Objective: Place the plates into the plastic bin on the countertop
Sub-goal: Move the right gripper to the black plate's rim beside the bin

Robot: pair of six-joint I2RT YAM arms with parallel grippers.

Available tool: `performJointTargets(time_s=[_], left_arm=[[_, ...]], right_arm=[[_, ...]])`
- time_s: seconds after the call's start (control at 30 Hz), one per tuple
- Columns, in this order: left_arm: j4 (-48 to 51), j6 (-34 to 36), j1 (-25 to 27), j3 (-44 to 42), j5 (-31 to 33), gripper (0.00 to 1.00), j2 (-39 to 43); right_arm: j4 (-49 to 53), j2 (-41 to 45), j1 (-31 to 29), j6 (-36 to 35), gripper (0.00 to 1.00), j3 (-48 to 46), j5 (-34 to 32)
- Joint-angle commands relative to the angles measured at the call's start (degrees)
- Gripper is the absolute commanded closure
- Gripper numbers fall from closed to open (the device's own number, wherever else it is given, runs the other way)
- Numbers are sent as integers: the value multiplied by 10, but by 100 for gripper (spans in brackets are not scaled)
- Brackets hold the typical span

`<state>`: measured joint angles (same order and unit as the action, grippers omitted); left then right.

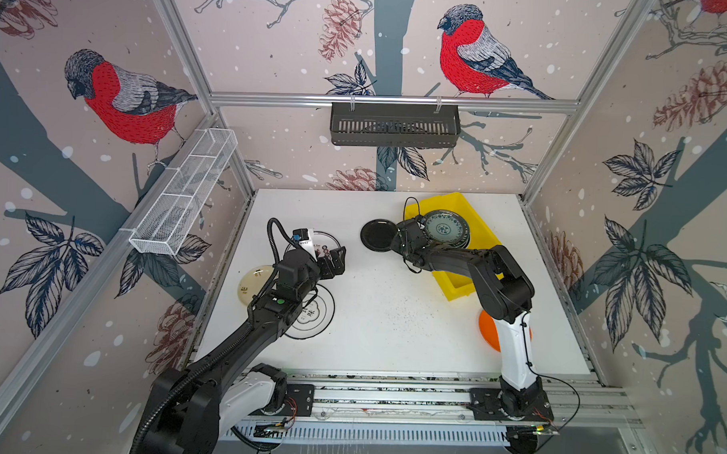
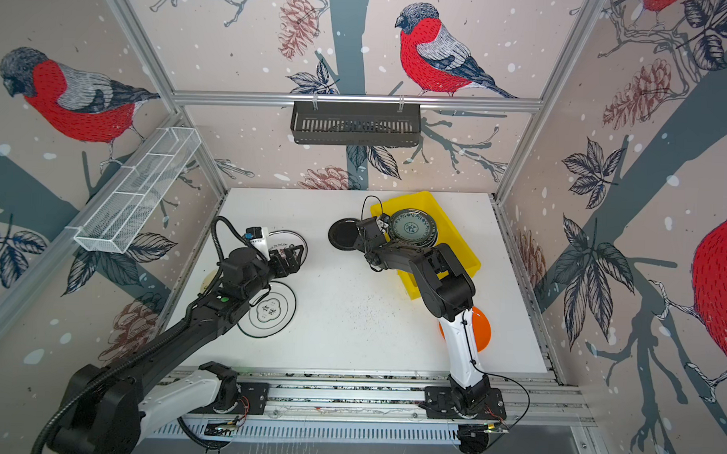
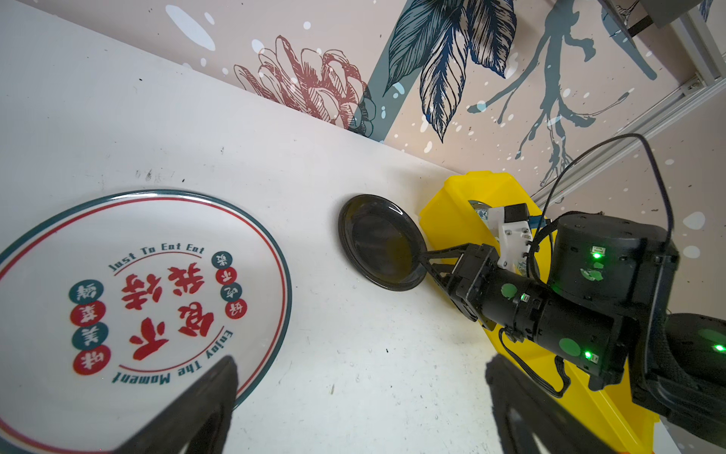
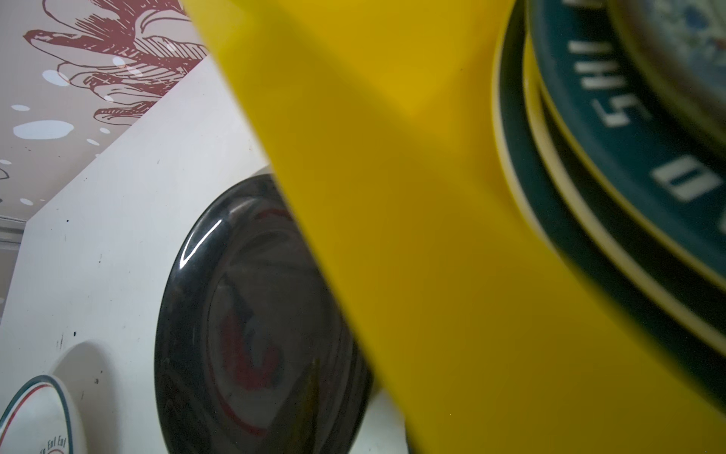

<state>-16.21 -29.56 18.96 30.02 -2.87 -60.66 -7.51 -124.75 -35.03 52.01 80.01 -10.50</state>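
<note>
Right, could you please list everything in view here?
Bright yellow rectangular plastic bin: one, countertop's far right.
Plates stacked in bin: number unclear, teal-patterned topmost.
Glossy black plate: one, left of bin.
White plate, red lettering: one, under left claw.
White plate, black rim: one, near left, partly hidden.
Cream plate: one, left edge.
Orange plate: one, near right, partly hidden.
Black slatted basket: one, back rail.
White wire mesh basket: one, left rail.
White countertop: one.
Left claw: black, open, empty.
Right claw: black, between black plate and bin.

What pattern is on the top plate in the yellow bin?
The top plate shows a teal-and-white ornamental pattern with a centre medallion; clearest in a top view.
</note>
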Motion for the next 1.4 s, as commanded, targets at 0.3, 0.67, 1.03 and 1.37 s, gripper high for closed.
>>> performJointTargets(time_s=[0.3,0.67,1.03,1.37], left_arm=[[-15,5,0,1,3,2,2],[-14,6,-1,2,4,2,-1],[-13,8,0,2,2,2,4],[-11,8,-1,0,3,2,13]], right_arm=[[75,-49,2,-35,62,62,25],[136,-86,-3,-64,65,113,14],[251,-147,-9,-103,68,209,-5],[260,-159,-11,-115,80,222,-13]])
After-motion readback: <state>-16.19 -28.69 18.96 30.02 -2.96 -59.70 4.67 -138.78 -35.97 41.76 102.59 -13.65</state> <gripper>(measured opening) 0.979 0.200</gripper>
